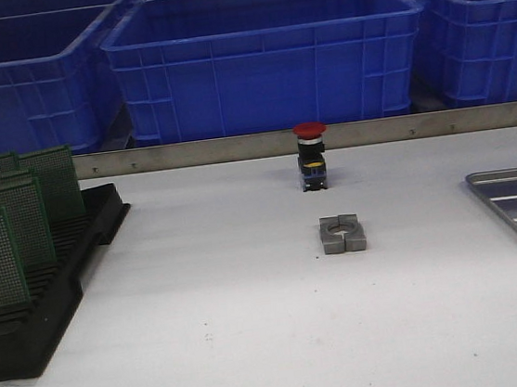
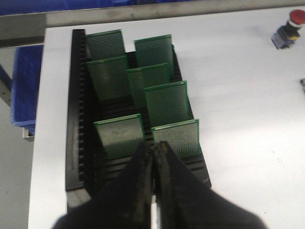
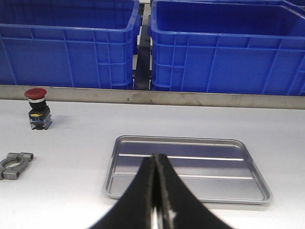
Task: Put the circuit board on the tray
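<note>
Standing upright in a black slotted rack (image 2: 78,119) at the table's left side are several green circuit boards (image 2: 167,102). The left gripper (image 2: 153,157) hangs over the rack, fingers pressed together, holding nothing. The right gripper (image 3: 155,167), likewise closed and empty, hovers above the silver tray (image 3: 188,191) at the right side. A red-capped push button (image 1: 312,155) and a metal clamp (image 1: 342,233) sit between rack and tray.

Circuit boards (image 2: 164,102) stand upright in the rack (image 2: 78,119) just ahead of the left fingers (image 2: 143,167); the tray (image 3: 143,191) lies on the counter (image 3: 71,210) ahead of the right fingers (image 3: 164,176).
</note>
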